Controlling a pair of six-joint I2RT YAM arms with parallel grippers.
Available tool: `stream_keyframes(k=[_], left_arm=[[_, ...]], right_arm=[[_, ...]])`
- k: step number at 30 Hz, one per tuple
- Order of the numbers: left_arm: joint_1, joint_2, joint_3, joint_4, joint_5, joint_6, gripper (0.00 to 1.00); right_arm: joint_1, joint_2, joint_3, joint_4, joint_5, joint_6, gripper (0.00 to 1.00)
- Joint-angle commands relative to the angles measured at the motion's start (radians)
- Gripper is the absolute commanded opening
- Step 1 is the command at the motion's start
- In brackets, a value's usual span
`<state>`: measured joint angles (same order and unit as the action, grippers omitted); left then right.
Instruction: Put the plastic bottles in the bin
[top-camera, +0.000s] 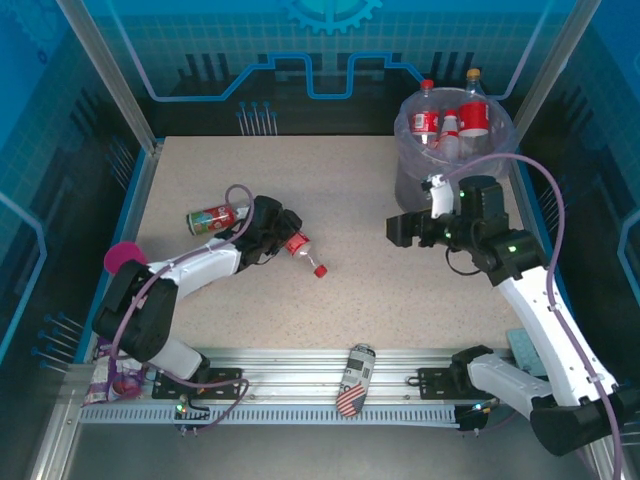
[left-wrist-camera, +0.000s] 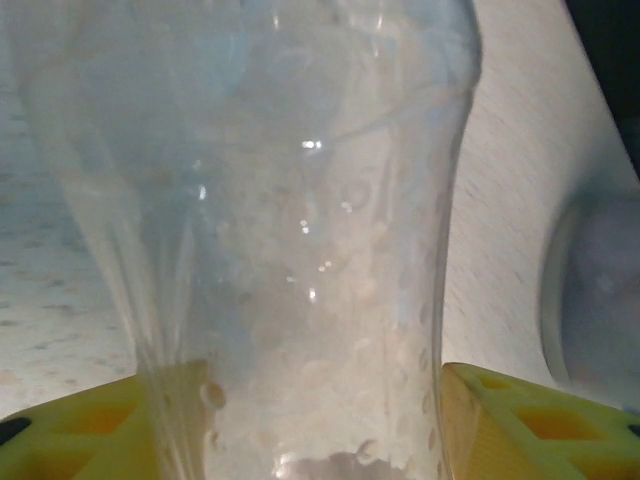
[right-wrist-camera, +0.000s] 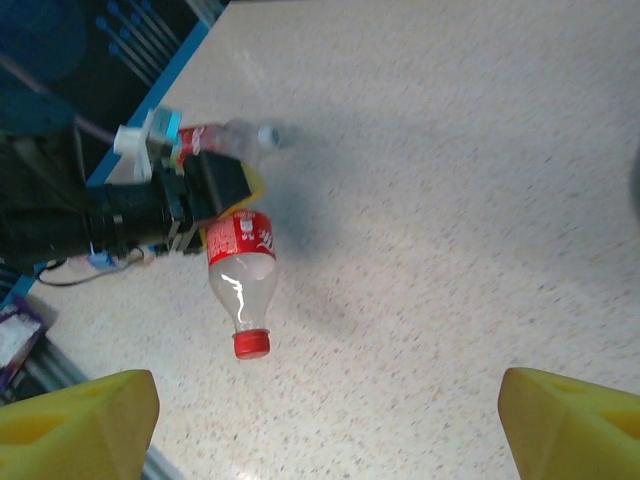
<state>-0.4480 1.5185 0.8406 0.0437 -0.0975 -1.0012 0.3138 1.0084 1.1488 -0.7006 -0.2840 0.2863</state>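
Red-labelled bottle (top-camera: 299, 245), diagonal axis, cap near-right

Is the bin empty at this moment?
No, several red-labelled bottles stand inside the bin, caps up.

Speckled beige tabletop (top-camera: 330, 190) inside blue circuit-patterned wall panels (top-camera: 200, 50), aluminium corner posts (top-camera: 107, 75), slotted rail (top-camera: 290, 365) in front.

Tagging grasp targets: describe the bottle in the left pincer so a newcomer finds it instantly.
On the left half of the speckled table, follow the left arm to its pincer. The clear bottle there has a red label and red cap; the neighbouring bottle shows some green.
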Motion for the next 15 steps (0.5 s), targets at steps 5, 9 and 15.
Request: stream_keyframes(k=[5, 9, 15], left_arm=[[-0.001, -0.030, -0.076, 0.324, 0.415, 0.564, 0.58], [-0.001, -0.005, -0.112, 0.503, 0.553, 0.666, 0.59], [-0.001, 0.089, -0.087, 0.649, 0.721, 0.698, 0.59]], right_arm=[[0.039, -0.002, -0.071, 0.150, 0.060, 0.186, 0.89], [0.070, 0.025, -0.099, 0.240, 0.096, 0.261, 0.88], [0.123, 0.107, -0.133, 0.395, 0.037, 0.319, 0.89]])
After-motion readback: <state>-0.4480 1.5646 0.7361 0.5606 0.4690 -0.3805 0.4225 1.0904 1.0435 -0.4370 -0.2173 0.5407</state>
